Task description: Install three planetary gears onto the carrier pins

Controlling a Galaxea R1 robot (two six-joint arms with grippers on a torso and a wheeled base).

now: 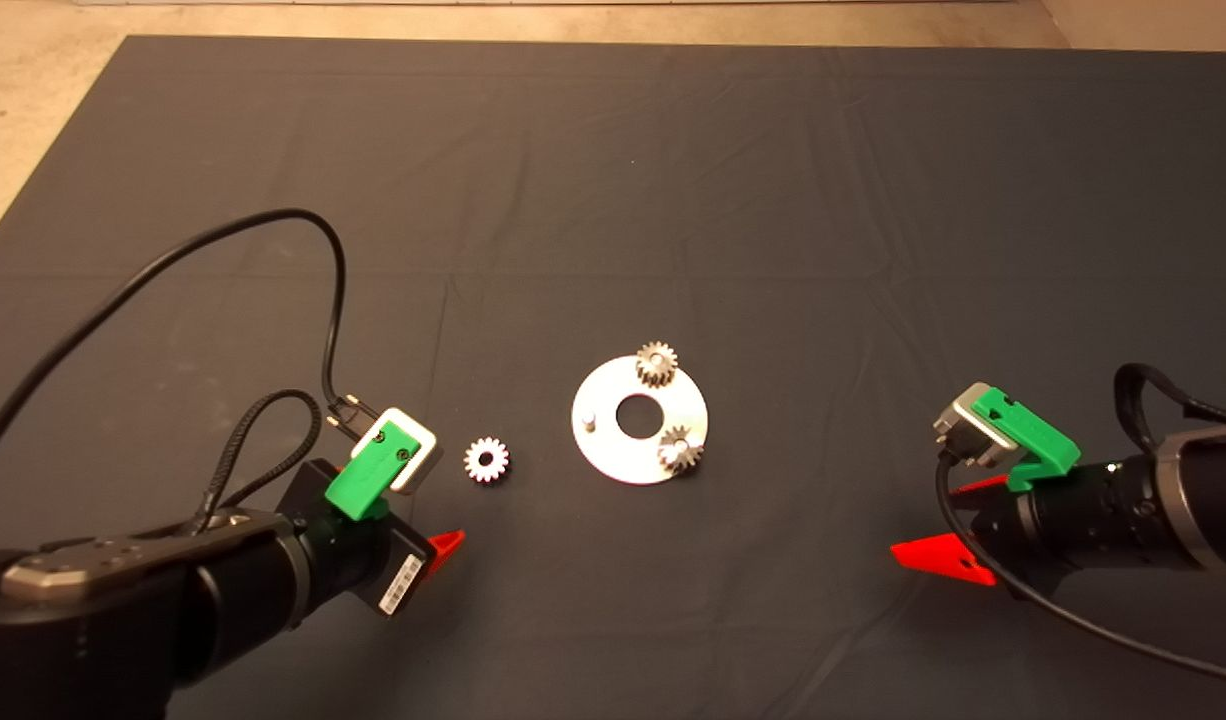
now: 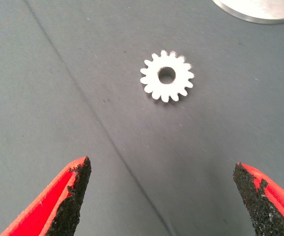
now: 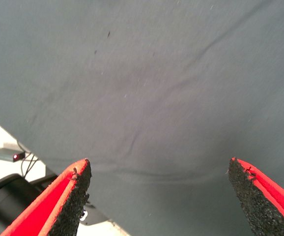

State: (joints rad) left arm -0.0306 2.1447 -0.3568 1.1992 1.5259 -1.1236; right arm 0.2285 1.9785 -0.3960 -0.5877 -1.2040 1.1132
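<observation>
So far 2 of the 3 gears are sitting on pins of the round silver disc (image 1: 613, 455): one gear (image 1: 657, 363) at the disc's far edge and another gear (image 1: 680, 449) at its near right edge. The third pin (image 1: 590, 419), on the disc's left side, is standing bare. The last gear (image 1: 487, 460) is lying flat on the dark mat (image 1: 673, 200) of the worktop, just left of the disc and apart from it.

Judging by this, the step in hand is the pickup of the last gear. The left gripper (image 1: 451, 543) is hovering near that gear, and the left wrist view is showing the gear (image 2: 167, 76) ahead of the jaws, which are spread wide and gripping nothing, with the disc's edge (image 2: 260, 10) just beyond. The next move is likely calling for lowering the jaws around the gear's toothed rim, closing, lifting, then lining its centre hole up over the bare pin.

The right gripper (image 1: 948, 530) is waiting at the lower right, well apart from the disc, its jaws also spread and holding nothing.

No containers are showing; the disc is the only carrier, bearing 2 gears.
</observation>
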